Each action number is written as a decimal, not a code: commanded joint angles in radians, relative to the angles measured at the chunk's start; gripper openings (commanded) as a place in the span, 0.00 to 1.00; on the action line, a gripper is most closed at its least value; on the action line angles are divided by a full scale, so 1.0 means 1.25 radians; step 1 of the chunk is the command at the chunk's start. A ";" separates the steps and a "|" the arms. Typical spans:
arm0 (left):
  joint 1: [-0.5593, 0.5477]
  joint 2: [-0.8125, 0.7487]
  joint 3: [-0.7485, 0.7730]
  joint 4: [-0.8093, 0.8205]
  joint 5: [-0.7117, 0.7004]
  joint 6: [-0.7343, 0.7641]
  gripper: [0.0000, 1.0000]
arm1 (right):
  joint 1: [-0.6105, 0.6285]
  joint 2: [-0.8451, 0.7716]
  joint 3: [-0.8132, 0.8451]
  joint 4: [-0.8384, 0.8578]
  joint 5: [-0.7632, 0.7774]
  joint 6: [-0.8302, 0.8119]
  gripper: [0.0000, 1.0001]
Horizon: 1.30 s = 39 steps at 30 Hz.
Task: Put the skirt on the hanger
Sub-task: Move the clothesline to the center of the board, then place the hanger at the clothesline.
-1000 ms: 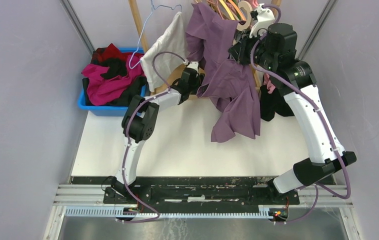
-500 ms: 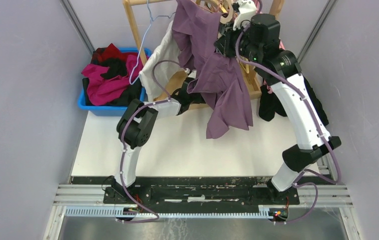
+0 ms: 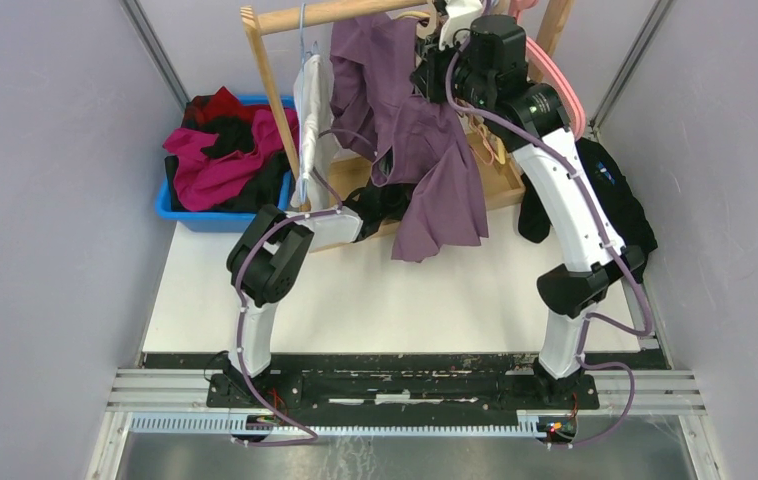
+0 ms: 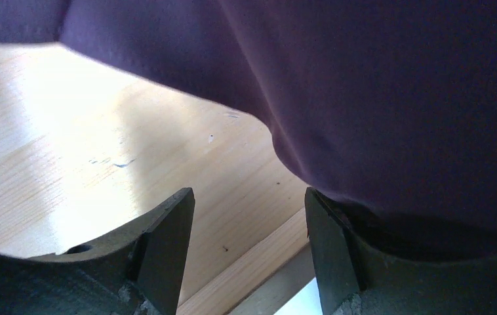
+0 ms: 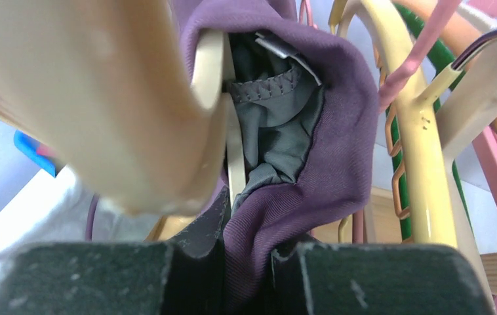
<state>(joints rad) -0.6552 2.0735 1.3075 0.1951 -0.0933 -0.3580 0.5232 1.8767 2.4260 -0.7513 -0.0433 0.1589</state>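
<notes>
The purple skirt (image 3: 425, 150) hangs from the top of the wooden rack, its waistband bunched over a cream hanger (image 5: 233, 151). My right gripper (image 3: 437, 35) is high at the rack's rod, shut on the skirt's waistband (image 5: 337, 164) together with the hanger; in its own view the right gripper (image 5: 249, 262) has purple cloth pinched between the fingers. My left gripper (image 3: 387, 200) is low under the skirt's hem. In the left wrist view the left gripper (image 4: 249, 256) is open and empty over the rack's wooden base, with the skirt (image 4: 397, 98) draped against the right finger.
The rack's rod (image 3: 315, 15) crosses the top and its base (image 3: 503, 185) lies on the table. A white garment (image 3: 310, 100) hangs at the left. Several spare hangers (image 5: 423, 131) crowd the right. A blue bin (image 3: 180, 215) of clothes stands left, a black garment (image 3: 605, 190) right.
My right gripper has moved left and back to the rod, carrying the skirt with it. The rack now stands nearer to me. My left gripper has drawn closer to me under the hem.
</notes>
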 commanded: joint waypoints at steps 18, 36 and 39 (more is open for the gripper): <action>-0.045 -0.013 -0.075 -0.172 0.053 0.025 0.70 | 0.040 0.069 0.058 0.193 -0.001 0.016 0.01; -0.045 -0.125 -0.124 -0.221 -0.007 0.000 0.75 | 0.051 -0.108 -0.128 0.201 0.003 -0.004 0.53; -0.044 -0.145 -0.153 -0.226 -0.047 -0.011 0.76 | 0.050 -0.133 -0.137 0.189 0.006 -0.006 0.55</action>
<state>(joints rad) -0.6888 1.9182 1.1858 0.0837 -0.1211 -0.3534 0.5766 1.7916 2.2612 -0.5385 -0.0368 0.1593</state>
